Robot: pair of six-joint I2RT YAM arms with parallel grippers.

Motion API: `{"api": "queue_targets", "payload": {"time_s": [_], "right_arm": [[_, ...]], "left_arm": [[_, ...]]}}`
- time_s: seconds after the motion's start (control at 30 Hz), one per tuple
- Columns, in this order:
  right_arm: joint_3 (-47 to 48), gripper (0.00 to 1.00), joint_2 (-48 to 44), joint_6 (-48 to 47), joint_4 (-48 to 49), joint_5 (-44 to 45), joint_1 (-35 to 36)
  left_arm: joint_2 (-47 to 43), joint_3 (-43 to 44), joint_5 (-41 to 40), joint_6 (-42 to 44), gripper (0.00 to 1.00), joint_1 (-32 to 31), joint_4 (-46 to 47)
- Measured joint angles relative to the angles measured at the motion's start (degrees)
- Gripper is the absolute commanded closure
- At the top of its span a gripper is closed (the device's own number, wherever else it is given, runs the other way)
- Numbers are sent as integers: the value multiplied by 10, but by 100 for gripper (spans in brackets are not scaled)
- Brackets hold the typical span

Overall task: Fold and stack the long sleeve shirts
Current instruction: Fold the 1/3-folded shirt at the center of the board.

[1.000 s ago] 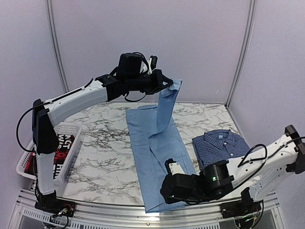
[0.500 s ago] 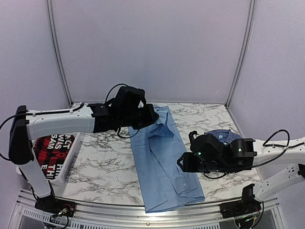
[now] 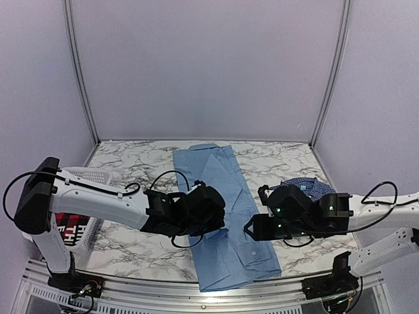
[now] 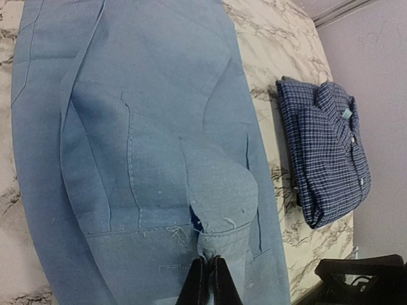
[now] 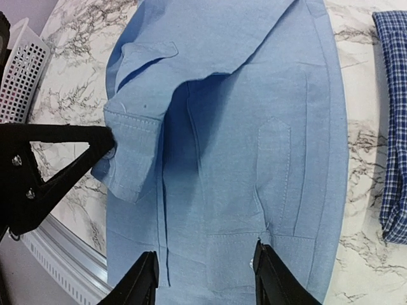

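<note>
— Blue cloth first: the light blue shirt (image 3: 226, 176). Lay where?
— Lay stretched lengthwise down the middle of the marble table (image 3: 137, 163), one end far back, the other at the near edge. Mostly flat, with one sleeve doubled back over the body.
— Sleeve held?
— Pinched at the cuff by the left gripper (image 4: 208, 262), fingers clamped together on the cloth, low over the near half of the shirt. Cuff raised a little, shadow beneath.
— And the right gripper (image 5: 205, 249)?
— Hung over the same shirt, just beside the left one, fingers spread wide, gripping nothing. Not touching the cloth.
— Dark blue checked shirt (image 4: 327, 152)?
— Sat already folded, collar on top, on the table to the right of the light one. Parted from it by a strip of bare marble; seen from above, partly hidden behind the right arm.
— Farther out?
— Found at the left edge of the table a white plastic basket (image 3: 91, 175), holding a red-and-black garment (image 3: 69, 226).
</note>
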Motion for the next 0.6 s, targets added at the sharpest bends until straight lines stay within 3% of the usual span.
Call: {"api": "queue_targets", "payload": {"time_s": [0.13,0.2,0.23,0.3,0.37,0.47,0.6], "right_arm": [[-23,51,-5,0,1,-11,0],[-30,49,-5,0,2,-15,0],[-32,49,-5,0,4,-18,0],[-32,48,-5,-2,10,-24,0],[-32,48,-3,-5,17,-30,0],[-31,49,15,-11,30,-42,2],[-31,55,44,-17,51,-55,5]], "left_arm": [[27,18,4,-12,98,-21,-34],[43,37,11,-13,91,-30,-48],[47,44,15,-14,85,-33,-54],[50,49,22,-13,60,-37,-63],[49,49,25,-16,49,-40,-72],[41,42,26,-18,46,-42,-83],[-8,-4,24,-25,51,-42,-89]]}}
